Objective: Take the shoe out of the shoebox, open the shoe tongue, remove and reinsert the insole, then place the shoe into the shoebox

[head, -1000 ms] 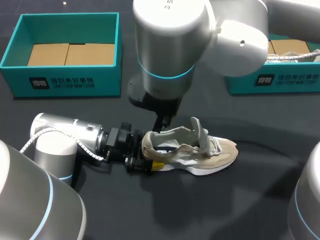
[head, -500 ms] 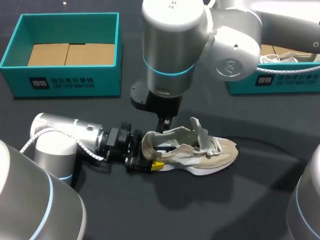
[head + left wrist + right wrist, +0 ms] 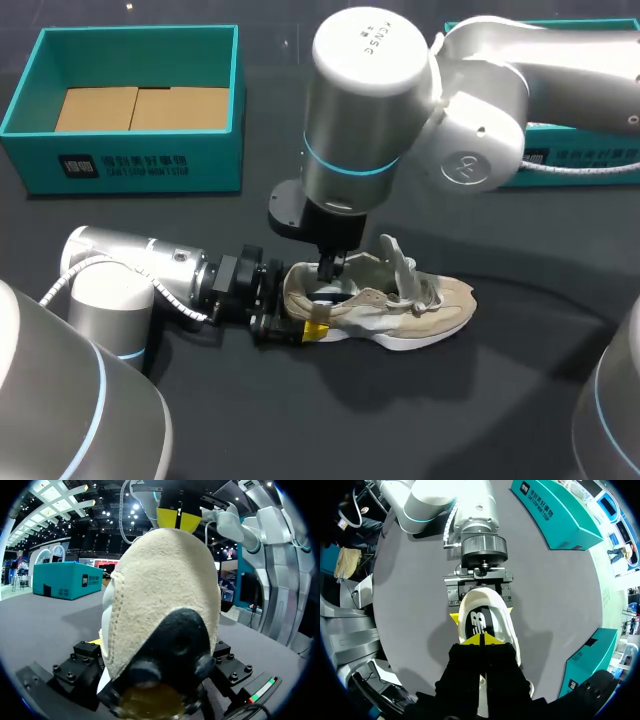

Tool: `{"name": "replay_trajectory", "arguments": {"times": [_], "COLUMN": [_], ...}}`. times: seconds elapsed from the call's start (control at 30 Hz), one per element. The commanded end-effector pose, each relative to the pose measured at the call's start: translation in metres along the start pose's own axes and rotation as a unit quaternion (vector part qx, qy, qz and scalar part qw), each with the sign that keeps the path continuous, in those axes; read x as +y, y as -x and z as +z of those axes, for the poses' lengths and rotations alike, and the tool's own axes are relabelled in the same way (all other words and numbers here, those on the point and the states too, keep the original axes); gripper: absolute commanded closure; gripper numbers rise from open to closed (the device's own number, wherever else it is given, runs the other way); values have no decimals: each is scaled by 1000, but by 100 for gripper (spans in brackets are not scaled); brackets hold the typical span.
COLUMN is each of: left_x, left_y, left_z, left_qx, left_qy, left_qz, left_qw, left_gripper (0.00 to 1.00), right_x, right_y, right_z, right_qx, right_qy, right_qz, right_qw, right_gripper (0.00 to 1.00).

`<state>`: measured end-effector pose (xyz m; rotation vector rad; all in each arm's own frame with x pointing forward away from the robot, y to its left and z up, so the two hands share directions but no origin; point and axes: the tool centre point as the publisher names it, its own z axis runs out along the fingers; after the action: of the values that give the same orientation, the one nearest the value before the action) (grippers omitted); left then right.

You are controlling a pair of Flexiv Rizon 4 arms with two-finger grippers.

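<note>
A beige shoe (image 3: pixel 440 300) lies on its sole on the black table, tongue (image 3: pixel 398 258) raised. My left gripper (image 3: pixel 300 306) comes in low along the table and is shut on the shoe's heel (image 3: pixel 165 590), one finger on each side. In the right wrist view its yellow tips flank the heel (image 3: pixel 470 602). My right gripper (image 3: pixel 327 268) hangs straight down over the shoe's opening, fingers shut. Its tips (image 3: pixel 482 639) rest just above the black-and-white insole (image 3: pixel 480 622). The left wrist view shows my right gripper (image 3: pixel 177 520) just above the heel's rim.
A teal shoebox (image 3: pixel 130 160) with cardboard inside stands at the back left. A second teal box (image 3: pixel 590 160) stands at the back right, partly behind my right arm. Bare black table lies in front of and to the right of the shoe.
My right arm has shifted to the right and its shut gripper has come down to just above the shoe's opening. The left gripper and the shoe have stayed in place.
</note>
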<state>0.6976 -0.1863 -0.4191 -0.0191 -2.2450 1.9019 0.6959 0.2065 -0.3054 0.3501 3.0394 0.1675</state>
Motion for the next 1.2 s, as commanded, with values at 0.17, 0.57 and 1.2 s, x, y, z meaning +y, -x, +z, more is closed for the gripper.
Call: {"name": "replay_trajectory", "arguments": {"times": [0.17,0.57,1.2], "left_x": [2,2,2], "left_y": [-1,-1,-1], "left_z": [-1,-1,-1], "left_qx": [-1,-1,-1], "left_qy": [-1,-1,-1], "left_qz": [0,0,0], "left_qw": [1000,1000,1000], "left_gripper": [100,100,100], "right_x": [-12,-21,-51], "right_y": [14,20,11], "right_z": [30,64,74], "right_qx": [21,30,0], "right_qy": [7,9,-9], "right_qz": [-2,-21,25], "right_qw": [1000,999,1000], "right_gripper": [100,100,100]}}
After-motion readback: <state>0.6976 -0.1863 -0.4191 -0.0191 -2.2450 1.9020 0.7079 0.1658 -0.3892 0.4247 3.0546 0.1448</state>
